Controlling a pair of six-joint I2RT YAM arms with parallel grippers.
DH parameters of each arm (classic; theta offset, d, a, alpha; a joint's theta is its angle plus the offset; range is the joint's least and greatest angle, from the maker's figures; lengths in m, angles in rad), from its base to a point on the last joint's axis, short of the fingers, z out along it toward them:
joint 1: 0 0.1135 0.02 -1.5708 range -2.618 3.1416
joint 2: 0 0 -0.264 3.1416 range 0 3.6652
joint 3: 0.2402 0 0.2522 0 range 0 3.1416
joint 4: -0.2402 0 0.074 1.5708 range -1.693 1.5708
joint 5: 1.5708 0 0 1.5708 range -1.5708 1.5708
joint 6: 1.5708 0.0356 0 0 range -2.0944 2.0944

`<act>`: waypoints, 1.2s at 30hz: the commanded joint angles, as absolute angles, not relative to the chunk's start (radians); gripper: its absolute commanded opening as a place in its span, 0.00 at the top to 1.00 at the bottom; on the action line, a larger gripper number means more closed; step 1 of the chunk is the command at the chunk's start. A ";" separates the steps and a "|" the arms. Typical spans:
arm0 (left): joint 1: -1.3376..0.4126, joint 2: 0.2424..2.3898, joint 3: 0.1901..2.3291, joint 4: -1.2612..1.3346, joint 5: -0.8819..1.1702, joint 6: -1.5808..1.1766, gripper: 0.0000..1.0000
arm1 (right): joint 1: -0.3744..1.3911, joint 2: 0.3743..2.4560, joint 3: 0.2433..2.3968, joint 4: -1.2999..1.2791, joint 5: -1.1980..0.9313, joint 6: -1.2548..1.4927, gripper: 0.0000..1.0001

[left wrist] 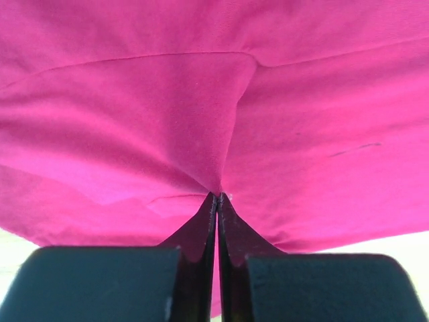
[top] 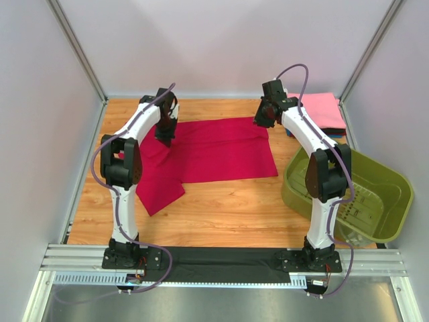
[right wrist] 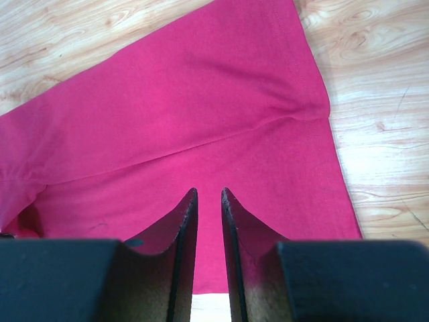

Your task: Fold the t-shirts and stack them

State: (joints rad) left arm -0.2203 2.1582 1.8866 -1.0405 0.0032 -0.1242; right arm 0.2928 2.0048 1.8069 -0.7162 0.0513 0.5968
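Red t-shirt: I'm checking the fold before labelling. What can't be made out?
- Top view: stack of folded shirts, partly behind the right arm; count unclear.
- Left wrist view: cloth hides nearly all the table.

Crimson tee [top: 221, 151] lies spread across the far half of the surface [top: 221, 208], mostly flat and lightly creased. Its left part is doubled over, trailing in a point toward the surface's near left. In the surface's far right corner a pink folded square [top: 322, 107] tops a stack, with a blue layer [top: 289, 131] peeking out beneath.
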 commanded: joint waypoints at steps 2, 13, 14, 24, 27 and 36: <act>-0.224 2.189 1.937 -1.132 0.063 -0.181 0.88 | 0.287 1.948 1.805 -0.689 0.055 0.577 0.78; -0.195 2.096 1.835 -1.210 0.003 -0.310 0.55 | 0.328 1.948 1.819 -0.709 -0.049 0.572 0.76; -0.181 2.085 1.819 -1.221 0.002 -0.333 0.55 | 0.354 1.948 1.821 -0.721 -0.057 0.565 0.76; 0.074 1.862 1.473 -0.971 0.107 -0.453 0.55 | 0.560 2.016 1.856 -0.611 -0.167 0.508 0.76; 0.075 1.885 1.511 -0.907 0.182 -0.442 0.55 | 0.583 2.052 1.870 -0.539 -0.204 0.529 0.75; 0.074 2.037 1.572 -0.876 0.256 -0.517 0.57 | 0.600 2.177 1.994 -0.555 -0.213 0.554 0.74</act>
